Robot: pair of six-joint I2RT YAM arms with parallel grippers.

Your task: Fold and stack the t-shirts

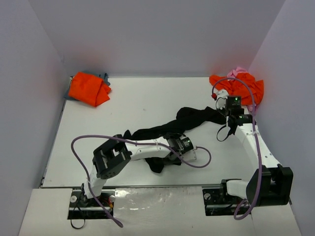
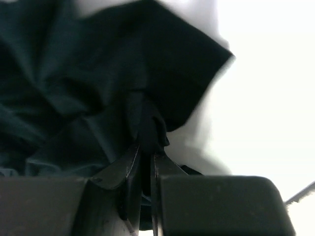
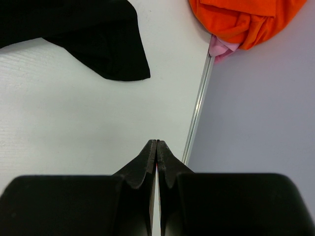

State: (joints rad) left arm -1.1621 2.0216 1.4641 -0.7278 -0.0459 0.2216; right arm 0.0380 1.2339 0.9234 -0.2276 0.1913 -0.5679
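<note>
The black t-shirt lies pulled into a long rumpled band across the middle of the table. In the left wrist view it fills the left part of the frame as dark folds. My left gripper is shut on a pinched fold of it, at the shirt's near end. At the shirt's far right end my right gripper hovers shut with nothing in it; the black sleeve lies apart from it, ahead and to the left. An orange t-shirt sits folded at the back left on a blue-grey one.
A crumpled orange t-shirt over a pink one is heaped in the back right corner, seen also as orange and pink cloth. The right wall and table edge strip run close beside my right gripper. White walls enclose three sides.
</note>
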